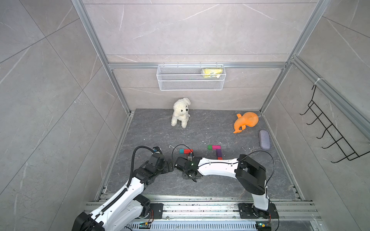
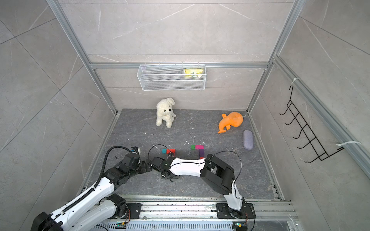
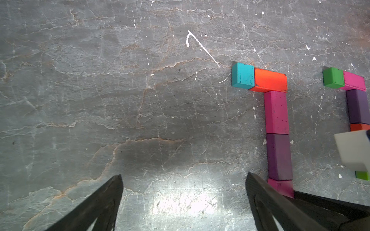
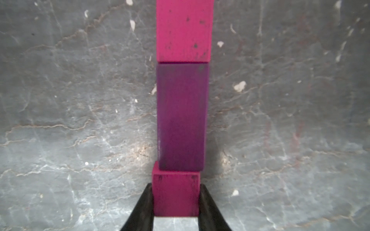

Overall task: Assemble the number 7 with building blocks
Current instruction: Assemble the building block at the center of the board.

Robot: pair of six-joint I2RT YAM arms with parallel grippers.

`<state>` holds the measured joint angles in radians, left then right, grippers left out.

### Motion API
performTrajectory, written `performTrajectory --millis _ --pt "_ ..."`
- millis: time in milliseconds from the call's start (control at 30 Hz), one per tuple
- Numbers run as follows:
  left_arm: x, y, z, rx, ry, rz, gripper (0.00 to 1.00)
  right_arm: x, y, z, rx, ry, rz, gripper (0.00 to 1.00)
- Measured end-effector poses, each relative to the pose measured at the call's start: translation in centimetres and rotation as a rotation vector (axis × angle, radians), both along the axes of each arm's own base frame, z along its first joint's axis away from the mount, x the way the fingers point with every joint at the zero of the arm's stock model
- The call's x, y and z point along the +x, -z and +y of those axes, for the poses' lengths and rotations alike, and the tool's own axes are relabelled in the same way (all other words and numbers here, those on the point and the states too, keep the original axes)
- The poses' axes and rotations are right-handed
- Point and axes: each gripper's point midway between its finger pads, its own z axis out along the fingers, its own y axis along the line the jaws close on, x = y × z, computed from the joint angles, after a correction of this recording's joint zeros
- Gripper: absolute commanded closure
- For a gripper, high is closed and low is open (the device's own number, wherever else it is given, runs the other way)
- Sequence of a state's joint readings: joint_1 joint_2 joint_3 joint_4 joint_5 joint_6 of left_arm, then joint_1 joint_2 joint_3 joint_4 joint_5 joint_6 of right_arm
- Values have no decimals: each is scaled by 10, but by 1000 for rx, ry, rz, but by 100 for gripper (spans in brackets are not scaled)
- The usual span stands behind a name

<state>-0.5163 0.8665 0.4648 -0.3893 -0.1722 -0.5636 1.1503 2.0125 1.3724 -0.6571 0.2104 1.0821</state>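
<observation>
One magenta block (image 4: 176, 195) in right tool (image 4: 176, 187), end-to-end with purple block (image 4: 181, 118)

The dark grey tabletop (image 1: 200, 190) is laid with a row of building blocks (image 4: 181, 116) straight ahead of the right pincer (image 4: 176, 202). A second block figure (image 1: 216, 147) is set alongside. A plush dog (image 1: 180, 113), an orange toy (image 1: 245, 121) and a grey case (image 1: 264, 139) are placed farther ahead.

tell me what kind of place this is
Most likely a robot test cell dressed as a tiled room: stone-look panels in a bare aluminium frame, two arms bolted to a front rail, and a plush dog as a prop.
</observation>
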Motion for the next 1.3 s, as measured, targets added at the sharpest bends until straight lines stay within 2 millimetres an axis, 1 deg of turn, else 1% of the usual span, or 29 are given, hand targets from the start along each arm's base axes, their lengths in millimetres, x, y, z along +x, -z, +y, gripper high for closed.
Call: performTrajectory --millis 100,267,467,667,1033,1300 --pt "0 0 0 0 0 0 0 0 0 0 2 3 0 61" --pt "0 0 0 0 0 0 0 1 -1 3 17 12 -3 51" --pt "-1 1 0 1 0 2 0 2 -2 6 27 16 -12 44" --pt "-1 0 0 -1 0 -1 0 2 -3 5 20 18 -22 43" --pt "-3 4 2 3 -1 5 0 6 -1 -6 -32 14 -21 45" --pt "-4 4 2 4 -1 7 0 11 -2 0 -36 -3 -23 45"
